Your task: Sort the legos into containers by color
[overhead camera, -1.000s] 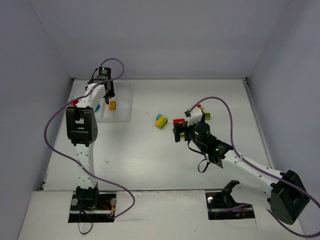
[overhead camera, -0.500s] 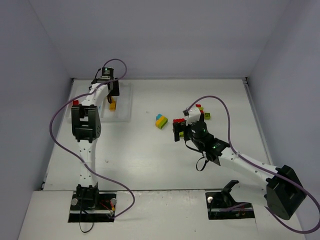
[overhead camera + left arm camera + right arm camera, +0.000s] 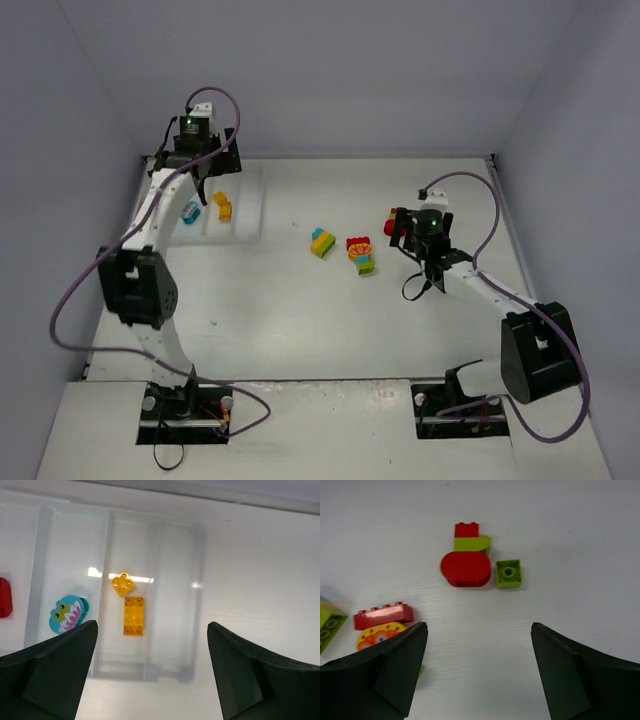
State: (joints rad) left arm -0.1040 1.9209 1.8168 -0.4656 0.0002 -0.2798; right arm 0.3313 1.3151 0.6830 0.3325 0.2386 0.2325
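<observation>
Legos (image 3: pixel 361 250): yellow pair (image 3: pixel 133 615) in tray (image 3: pixel 175 605) under released left tool (image 3: pixel 152 626); red clump (image 3: pixel 466 568) ahead of released right tool (image 3: pixel 478 626)

The left arm (image 3: pixel 150 212) and right arm (image 3: pixel 480 290) are white with black joint housings. Purple cables (image 3: pixel 467 177) trail along each; small green lights (image 3: pixel 432 226) glow.

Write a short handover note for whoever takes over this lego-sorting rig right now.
Left gripper: open, empty, above the tray.
Right gripper: open, empty, near the red-and-green clump.
In the tray: two yellow bricks share one compartment, and a cyan piece is in the next.
Unsorted on the table: that clump, a green brick, a red-and-yellow clump and a multicoloured clump.
Left to do: split the clumps and sort everything by colour.
</observation>
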